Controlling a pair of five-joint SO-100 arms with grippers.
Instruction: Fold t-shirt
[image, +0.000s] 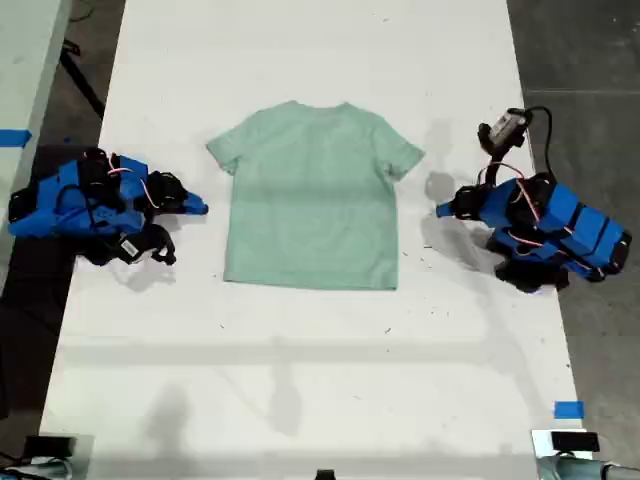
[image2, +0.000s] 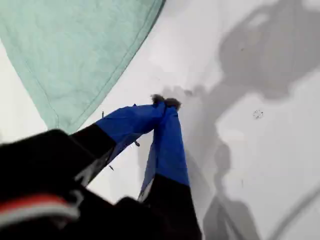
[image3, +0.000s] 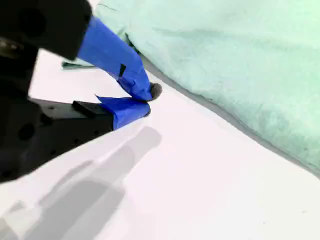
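Note:
The pale mint-green t-shirt (image: 315, 200) lies flat and spread out on the white table, neck toward the far edge. My first gripper (image: 443, 210) rests low on the table at the exterior view's right, pointing at the shirt's side and a short gap from it. Its blue fingers (image2: 165, 102) are shut on nothing, with a corner of the shirt (image2: 75, 45) beyond them. My second gripper (image: 200, 208) lies at the exterior view's left, close to the shirt's other side. It (image3: 149, 100) is also shut and empty, just short of the shirt's edge (image3: 240, 55).
The white table (image: 320, 380) runs well past the shirt toward the near edge. Dark floor borders both long sides. Blue tape marks (image: 568, 409) sit near the exterior view's lower right corner. A small camera on a cable (image: 505, 125) sticks up above the first arm.

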